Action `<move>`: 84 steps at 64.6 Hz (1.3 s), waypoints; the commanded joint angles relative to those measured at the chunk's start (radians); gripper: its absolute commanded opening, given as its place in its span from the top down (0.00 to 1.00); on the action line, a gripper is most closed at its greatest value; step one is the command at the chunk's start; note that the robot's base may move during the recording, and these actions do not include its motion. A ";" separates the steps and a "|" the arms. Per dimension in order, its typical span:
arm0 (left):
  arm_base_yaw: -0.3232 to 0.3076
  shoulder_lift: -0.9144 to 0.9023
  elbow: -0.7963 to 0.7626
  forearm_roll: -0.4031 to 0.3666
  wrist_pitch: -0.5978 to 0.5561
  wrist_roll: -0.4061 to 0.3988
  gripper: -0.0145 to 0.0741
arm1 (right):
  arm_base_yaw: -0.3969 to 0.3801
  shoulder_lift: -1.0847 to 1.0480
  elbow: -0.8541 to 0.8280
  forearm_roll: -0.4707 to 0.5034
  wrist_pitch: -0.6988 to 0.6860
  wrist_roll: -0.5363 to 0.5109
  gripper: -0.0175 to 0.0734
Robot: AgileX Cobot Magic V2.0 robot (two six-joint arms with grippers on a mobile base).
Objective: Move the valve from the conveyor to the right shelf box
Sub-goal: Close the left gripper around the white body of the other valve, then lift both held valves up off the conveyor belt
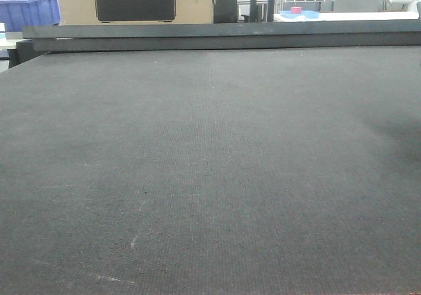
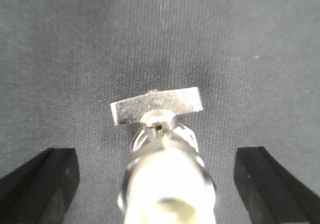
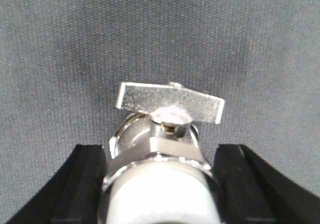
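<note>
pinching the shiny silver metal valve at bottom middle, right gripper hugs its sides; left gripper gapes wide.

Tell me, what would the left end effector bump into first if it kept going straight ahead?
Most likely the valve. It lies dead centre ahead of the open left end effector, whose fingers stand wide to either side. Behind it is only the conveyor belt. Depth is hard to judge.
</note>
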 commanded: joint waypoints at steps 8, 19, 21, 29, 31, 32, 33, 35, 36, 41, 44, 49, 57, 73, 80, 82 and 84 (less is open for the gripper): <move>0.002 0.012 -0.007 -0.004 -0.024 0.002 0.24 | -0.002 -0.002 -0.006 0.003 -0.006 -0.007 0.99; 0.002 0.012 -0.007 -0.004 -0.015 0.002 0.24 | -0.002 -0.002 -0.006 0.003 -0.006 -0.007 0.99; 0.002 0.014 -0.007 -0.004 -0.013 0.002 0.24 | -0.002 -0.002 -0.006 0.003 -0.006 -0.007 0.99; 0.002 0.015 0.004 -0.004 -0.009 0.002 0.29 | -0.002 -0.002 -0.006 0.004 -0.008 -0.007 0.99; 0.002 0.015 0.011 -0.004 -0.009 0.002 0.31 | -0.002 -0.002 -0.006 0.004 -0.008 -0.007 0.99; 0.002 0.015 0.012 -0.004 -0.009 0.002 0.32 | -0.002 -0.002 -0.006 0.004 -0.008 -0.007 0.99; 0.002 0.015 0.016 -0.004 -0.009 0.002 0.34 | -0.002 -0.002 -0.006 0.004 -0.008 -0.007 0.99; 0.002 0.015 0.020 -0.004 -0.009 0.002 0.39 | -0.002 -0.002 -0.006 0.004 -0.008 -0.007 0.99; 0.002 0.015 0.021 -0.004 -0.009 0.002 0.42 | -0.002 -0.002 -0.006 0.004 -0.008 -0.007 0.99; 0.002 0.015 0.031 -0.004 -0.008 0.002 0.59 | -0.002 -0.002 -0.006 0.004 -0.008 -0.007 0.99; 0.002 0.015 0.032 -0.004 -0.006 0.002 0.70 | -0.002 -0.002 -0.006 0.004 -0.008 -0.007 0.99; 0.002 0.015 0.032 -0.004 -0.011 0.002 0.88 | -0.002 -0.002 -0.006 0.004 -0.008 -0.007 0.99; 0.002 0.015 0.032 -0.004 -0.021 0.002 0.96 | -0.002 -0.002 -0.006 0.004 -0.008 -0.007 0.99; 0.002 0.003 0.032 -0.001 -0.018 0.019 0.96 | -0.002 -0.016 -0.006 0.004 -0.008 -0.007 0.99; 0.002 -0.041 0.032 -0.001 -0.016 0.026 0.96 | -0.002 -0.046 -0.008 0.004 -0.008 -0.007 0.99; 0.002 -0.056 0.032 -0.001 -0.012 0.026 0.96 | -0.002 -0.056 -0.008 0.004 -0.005 -0.007 0.99; 0.002 -0.072 0.032 -0.001 -0.006 0.026 0.96 | -0.002 -0.071 -0.008 0.004 -0.005 -0.007 0.99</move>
